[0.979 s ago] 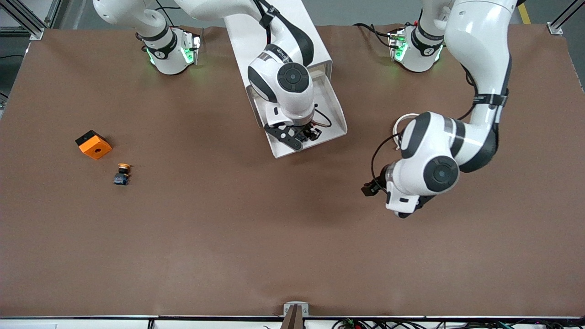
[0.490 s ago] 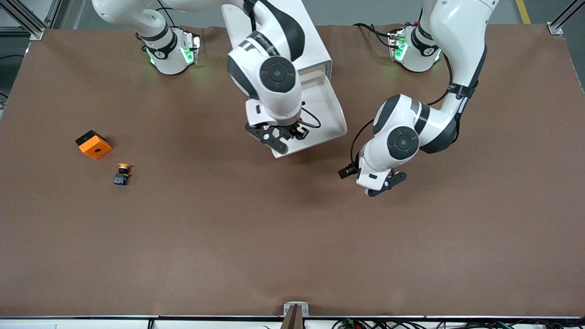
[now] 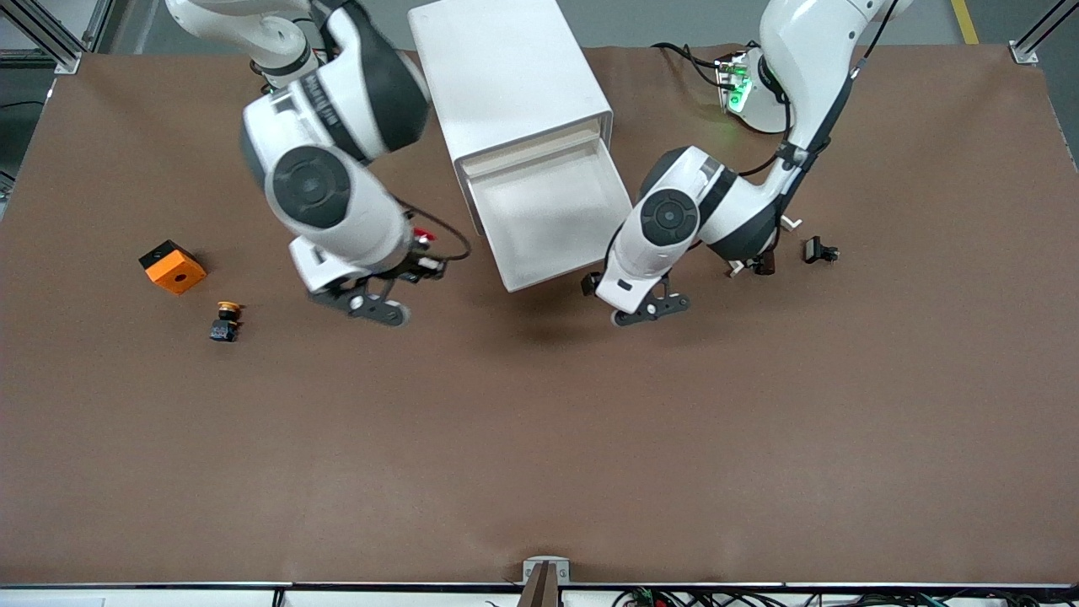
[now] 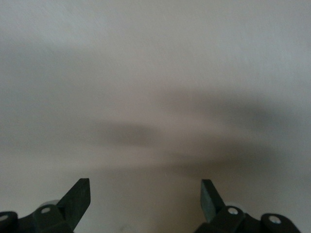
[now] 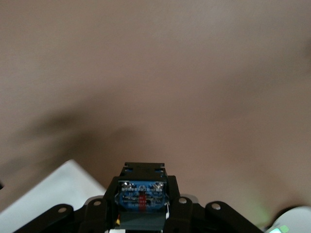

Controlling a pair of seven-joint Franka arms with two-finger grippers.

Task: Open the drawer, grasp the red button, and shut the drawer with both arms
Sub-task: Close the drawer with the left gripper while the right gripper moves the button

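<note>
Front view: The cabinet [image 3: 506, 76] stood on the brown table [image 3: 539, 438] between the two arm bases. Its drawer [image 3: 548, 215] was pulled out toward the camera, and no item showed on its white floor. The right gripper [image 3: 421, 263] was over the table beside the drawer, toward the right arm's end, clamped on the button [image 3: 423, 244], of which only a small red part was visible at the fingers. The left gripper [image 3: 590, 282] was low at the drawer's front corner, toward the left arm's end; contact with the drawer could not be confirmed from this view. An orange cube [image 3: 172, 266] and a yellow-capped button [image 3: 226, 321] lay on the table near the right arm's end, the cube farther from the camera. A small black part [image 3: 819, 251] lay on the table toward the left arm's end.

Left wrist view: The left gripper [image 4: 146, 199] was released, its two black fingers [image 4: 77, 196] set well apart with nothing between them. A blurred pale surface filled the frame ahead of it.

Right wrist view: The right gripper [image 5: 142, 199] was clenched on the button [image 5: 142, 194], whose blue underside with metal terminals faced the camera. Brown table surface lay below it, with a white corner at the frame edge.
</note>
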